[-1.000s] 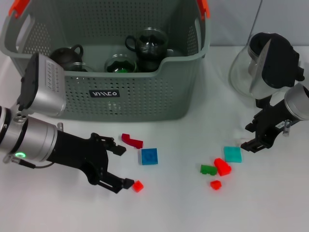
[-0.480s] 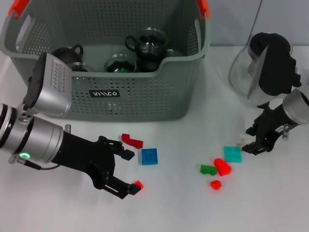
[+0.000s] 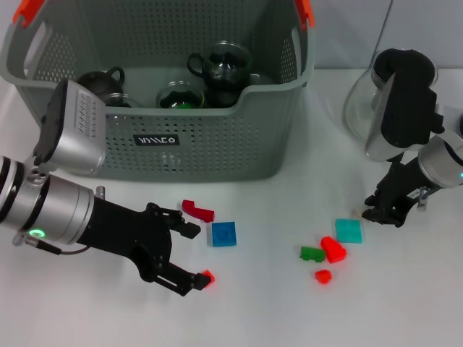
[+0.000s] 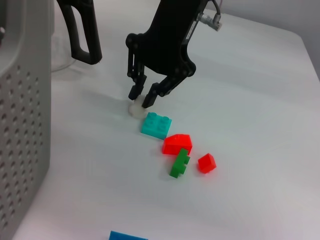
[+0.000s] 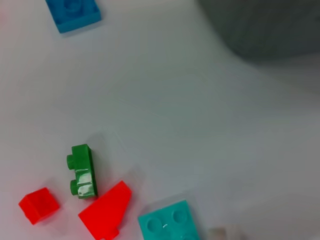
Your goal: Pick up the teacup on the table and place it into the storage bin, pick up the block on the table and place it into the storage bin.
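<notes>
The left gripper [image 3: 189, 254] is low over the counter [image 3: 260, 311], fingers spread, one finger tip above a small red block [image 3: 208, 277] and the other up near the blue block [image 3: 223, 234]. That span takes in more than the red piece, so I judge the good move is to centre on the red block, bring the tips level with it, and close slowly so it is not flicked away. The dark red block [image 3: 197, 210] lies just beside the upper finger and could be nudged.

The bin [image 3: 217, 148] stands just behind, already holding teacups [image 3: 226, 69]; after the pinch, lift clear of its rim before moving over.

The right gripper [image 4: 141, 98] stands near the teal block [image 3: 349, 230], its fingers a little apart around a small pale piece [image 4: 135, 108]; whether they grip it I cannot tell. A green block [image 3: 312, 253] and two red ones [image 3: 333, 249] lie close by, and the jug [image 3: 394, 101] is behind it.
</notes>
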